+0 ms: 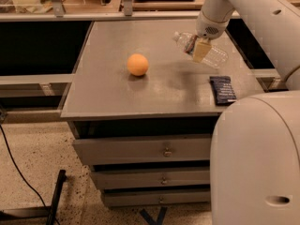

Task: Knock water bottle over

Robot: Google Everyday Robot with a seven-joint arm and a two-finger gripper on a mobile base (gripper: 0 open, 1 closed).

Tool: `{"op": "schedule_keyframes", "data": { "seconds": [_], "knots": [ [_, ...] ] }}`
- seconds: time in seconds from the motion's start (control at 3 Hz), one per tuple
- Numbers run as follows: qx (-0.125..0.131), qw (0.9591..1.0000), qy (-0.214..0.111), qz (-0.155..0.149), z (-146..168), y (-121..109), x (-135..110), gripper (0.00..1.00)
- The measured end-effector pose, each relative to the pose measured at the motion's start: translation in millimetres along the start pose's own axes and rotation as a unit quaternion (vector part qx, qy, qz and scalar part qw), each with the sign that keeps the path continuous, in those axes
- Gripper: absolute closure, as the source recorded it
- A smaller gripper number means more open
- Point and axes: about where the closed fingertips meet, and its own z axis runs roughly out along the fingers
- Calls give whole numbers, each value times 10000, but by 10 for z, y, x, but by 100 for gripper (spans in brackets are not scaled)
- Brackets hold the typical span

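Leaning far over at the right rear of the table [117, 97], the water bottle [216, 58] is pointing its white cap toward the back left. The gripper [201, 49] is hanging right against its middle, and I cannot tell whether it is spread or closed. An orange ball [138, 64] is sitting well apart to the left.

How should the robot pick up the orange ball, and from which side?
Probably from straight above, closing across the widest middle of the orange ball: it is round, so a higher or lower grip could slip. Nothing touches it on the cabinet top. The gripper is away from it, at the water bottle.
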Motion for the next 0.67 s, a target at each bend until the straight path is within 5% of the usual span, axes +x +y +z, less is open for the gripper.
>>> {"op": "schedule_keyframes", "data": {
  "seconds": [0.33, 0.67],
  "knots": [
    [-15, 10000, 1, -4, 37, 2, -5, 0],
    [-16, 10000, 1, -4, 38, 2, -6, 0]
  ]
}}
